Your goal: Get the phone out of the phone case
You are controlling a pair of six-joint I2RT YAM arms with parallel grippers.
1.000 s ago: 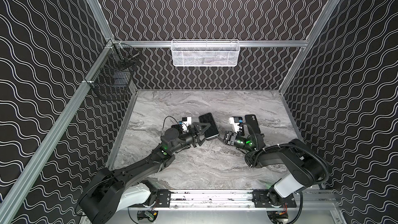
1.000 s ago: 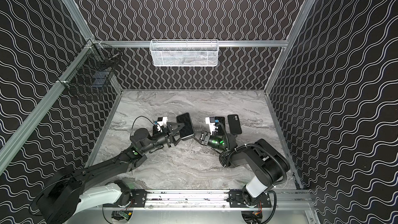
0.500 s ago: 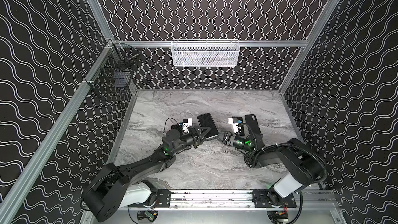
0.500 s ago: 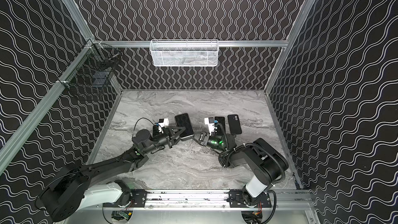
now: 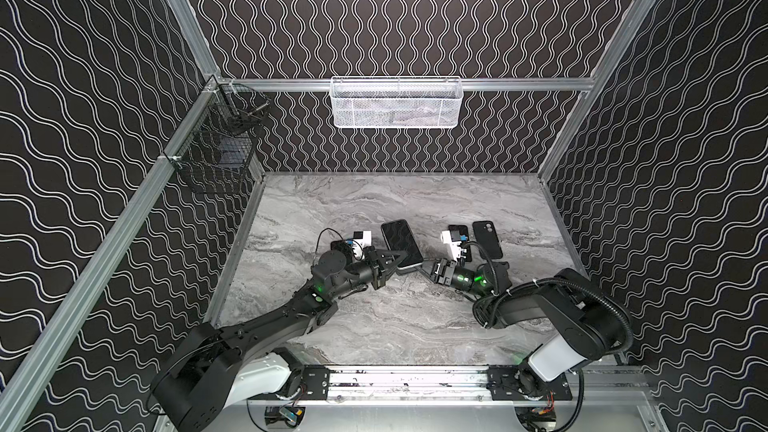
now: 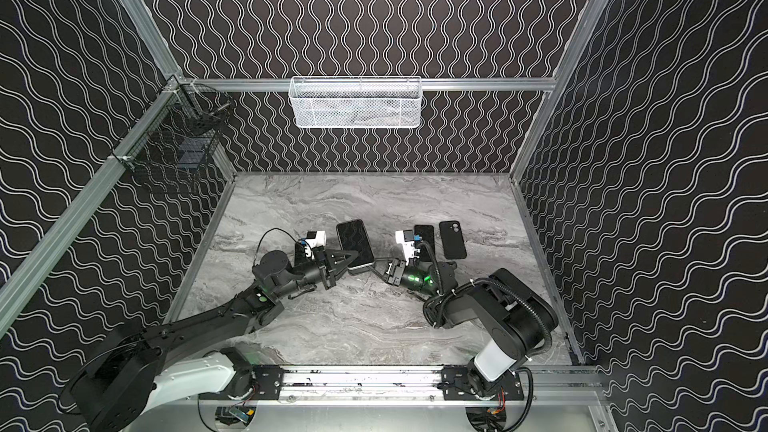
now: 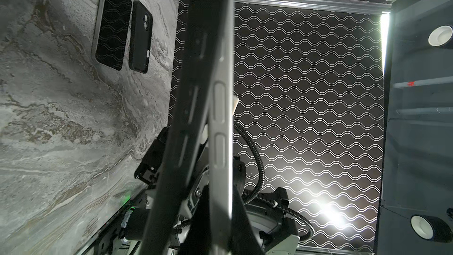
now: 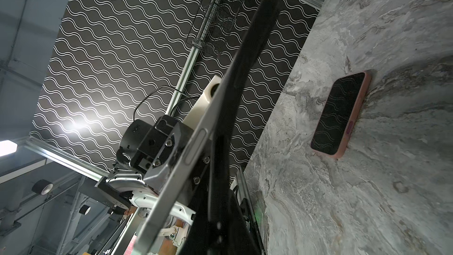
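The phone (image 5: 401,243) (image 6: 355,243) hangs between both grippers over the middle of the table, dark screen up. Its silver side edge (image 7: 220,118) (image 8: 186,158) shows in both wrist views. The black phone case (image 7: 186,94) (image 8: 242,82) stands a little off that edge along one side. My left gripper (image 5: 395,261) (image 6: 349,259) (image 7: 219,199) is shut on the phone's near left edge. From the right, my right gripper (image 5: 424,272) (image 6: 376,272) (image 8: 217,207) is shut on the phone case at the near corner.
A phone in a grey case (image 5: 457,236) (image 7: 111,20) and a black case lying back up (image 5: 487,239) (image 7: 141,38) lie on the marble table (image 5: 395,326) behind the right arm. A pink-cased phone (image 8: 339,114) lies behind the left wrist. Wire baskets hang on the back rail (image 5: 397,101) and the left rail (image 5: 216,151).
My left gripper, open beside the phone a second ago, has closed on the phone's edge. The right gripper has kept its hold and barely moved.
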